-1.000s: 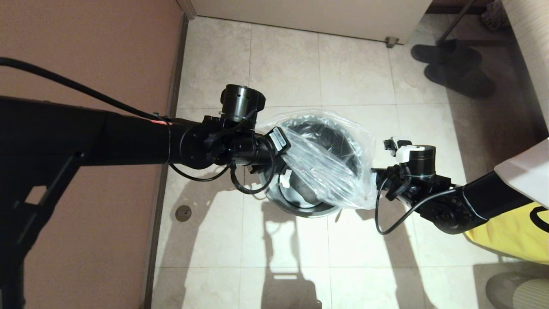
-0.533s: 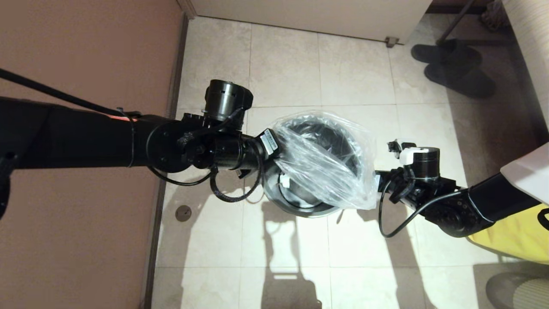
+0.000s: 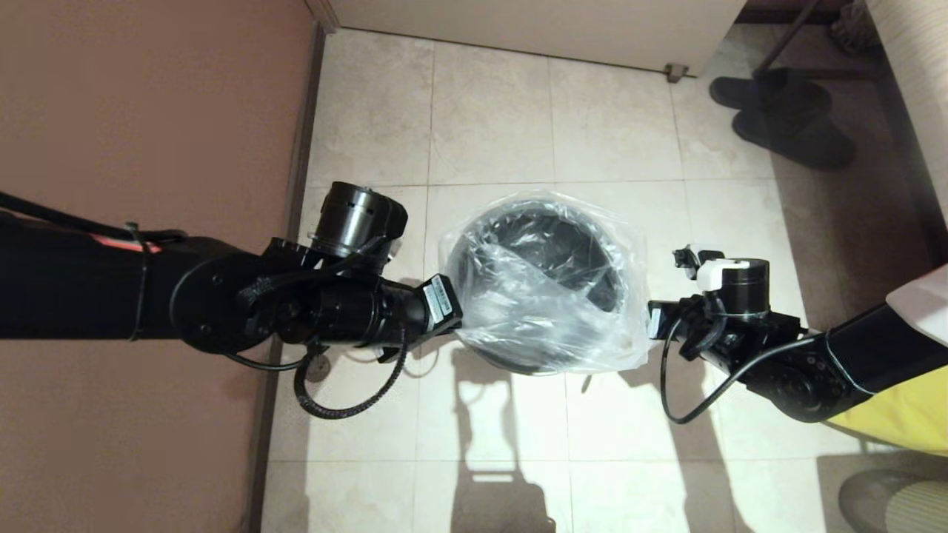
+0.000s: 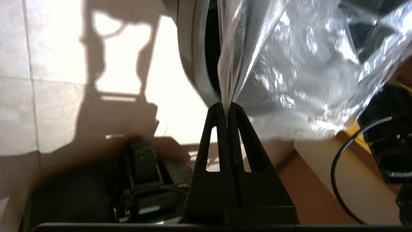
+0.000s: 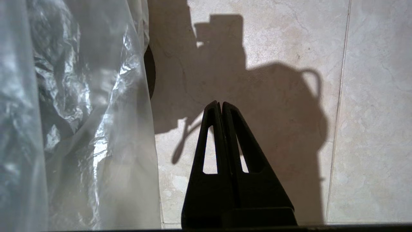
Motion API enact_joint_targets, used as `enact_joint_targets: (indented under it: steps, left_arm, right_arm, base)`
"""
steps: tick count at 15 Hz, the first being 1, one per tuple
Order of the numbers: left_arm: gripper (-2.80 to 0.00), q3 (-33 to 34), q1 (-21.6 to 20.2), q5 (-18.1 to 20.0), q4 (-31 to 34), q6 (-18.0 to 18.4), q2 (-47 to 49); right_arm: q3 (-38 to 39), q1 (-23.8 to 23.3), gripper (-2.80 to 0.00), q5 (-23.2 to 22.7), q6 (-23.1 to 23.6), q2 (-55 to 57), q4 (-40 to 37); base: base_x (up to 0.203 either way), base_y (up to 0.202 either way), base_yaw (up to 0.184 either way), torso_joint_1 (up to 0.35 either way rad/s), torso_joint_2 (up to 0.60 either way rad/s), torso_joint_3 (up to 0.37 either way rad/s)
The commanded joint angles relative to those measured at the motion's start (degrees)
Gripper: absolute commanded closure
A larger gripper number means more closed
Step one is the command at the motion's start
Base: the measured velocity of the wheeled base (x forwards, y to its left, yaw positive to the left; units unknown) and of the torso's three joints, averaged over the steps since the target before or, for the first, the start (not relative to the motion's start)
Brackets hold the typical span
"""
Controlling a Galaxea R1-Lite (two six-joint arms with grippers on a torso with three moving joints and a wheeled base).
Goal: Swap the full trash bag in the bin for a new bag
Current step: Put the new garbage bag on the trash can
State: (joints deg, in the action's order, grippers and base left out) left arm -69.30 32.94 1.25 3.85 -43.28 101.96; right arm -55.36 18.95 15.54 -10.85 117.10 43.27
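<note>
The bin [image 3: 569,244] stands on the tiled floor at the centre of the head view, its dark inside showing through plastic. The new bag [image 3: 544,311], clear and crinkly, is spread over the bin's mouth and hangs past its near rim. My left gripper [image 3: 457,328] sits at the bin's near-left side, shut on a bunched edge of the bag [image 4: 289,64]; the pinch shows at the left gripper [image 4: 227,108] beside the grey rim [image 4: 193,48]. My right gripper [image 3: 650,326] is just right of the bin, and the right gripper [image 5: 221,103] is shut on nothing, with the bag [image 5: 80,112] alongside.
A brown wall [image 3: 148,111] runs close along the left arm. A yellow bag [image 3: 889,414] lies at the right under the right arm. Dark slippers [image 3: 785,118] sit at the far right, and a white panel [image 3: 533,22] closes the far side.
My left arm has drawn back toward me and to the left with the bag edge, pulling the plastic across the bin's mouth. The right arm shifted slightly toward me.
</note>
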Motion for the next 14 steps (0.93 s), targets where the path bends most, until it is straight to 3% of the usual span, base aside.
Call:
enact_joint_targets:
  steps: [1, 8, 12, 14]
  left_arm:
    - [0.00, 2.27, -0.17, 0.82, -0.01, -0.31, -2.15]
    - [0.00, 11.41, -1.29, 3.21, -4.01, -0.34, -3.10]
    - [0.00, 11.75, -1.39, 3.14, -4.82, -0.32, -2.93]
    - [0.00, 11.77, -1.34, 3.08, -8.91, -0.39, -3.76]
  right_arm:
    - [0.69, 0.65, 0.00, 0.10, -0.05, -0.56, 0.23]
    - [3.20, 1.62, 0.00, 0.19, -0.14, -0.76, 0.58]
    - [3.50, 1.62, 0.00, 0.19, -0.14, -0.56, 0.59]
    - [3.50, 1.62, 0.00, 0.19, -0.14, -0.56, 0.59]
  base:
    - [0.000, 0.000, 0.000, 0.000, 0.00, 0.000]
    - [0.000, 0.000, 0.000, 0.000, 0.00, 0.000]
    - [0.000, 0.000, 0.000, 0.000, 0.00, 0.000]
    - [0.000, 0.000, 0.000, 0.000, 0.00, 0.000]
